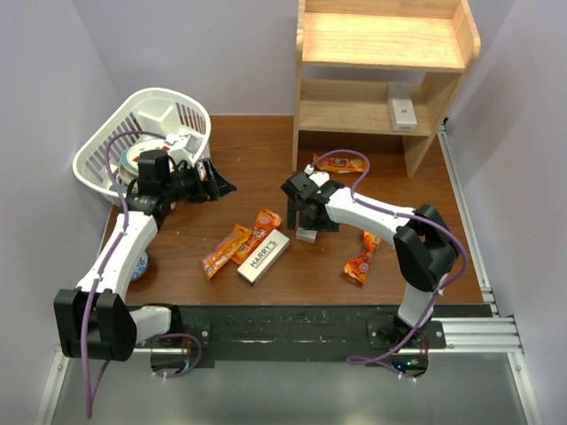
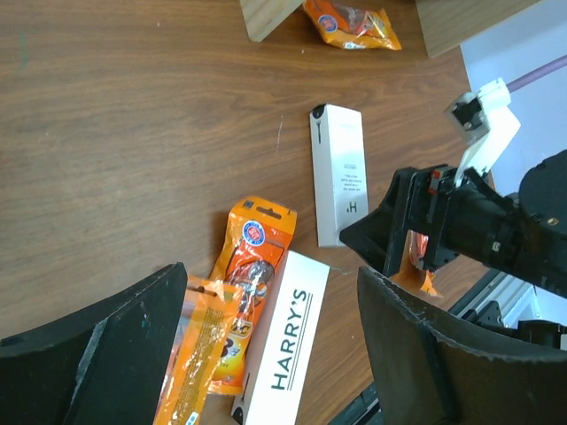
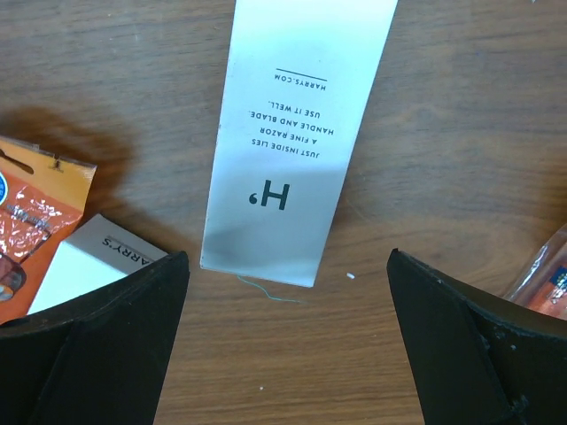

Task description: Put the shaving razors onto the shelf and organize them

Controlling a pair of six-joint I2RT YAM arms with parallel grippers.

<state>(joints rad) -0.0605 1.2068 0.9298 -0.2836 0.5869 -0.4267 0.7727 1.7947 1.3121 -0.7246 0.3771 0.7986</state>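
Observation:
Three shaving razors are in view, all white boxes. One stands on the lower level of the wooden shelf (image 1: 383,44), at its right end (image 1: 403,113). A "HARRY'S" box (image 1: 264,256) (image 2: 285,350) lies mid-table beside orange packets. A third box, marked "H'" (image 3: 297,133) (image 2: 339,173), lies flat just under my right gripper (image 1: 306,202) (image 3: 288,266), which hangs open above its near end without touching it. My left gripper (image 1: 217,181) (image 2: 270,274) is open and empty, held high near the basket and looking down on the table.
A white slatted basket (image 1: 142,146) tilts at the back left. Orange snack packets (image 1: 361,258) lie by the HARRY'S box (image 1: 224,251) (image 1: 260,232), in front of the shelf (image 1: 339,162) and near the right arm. A small blue object (image 1: 140,266) sits at the left edge.

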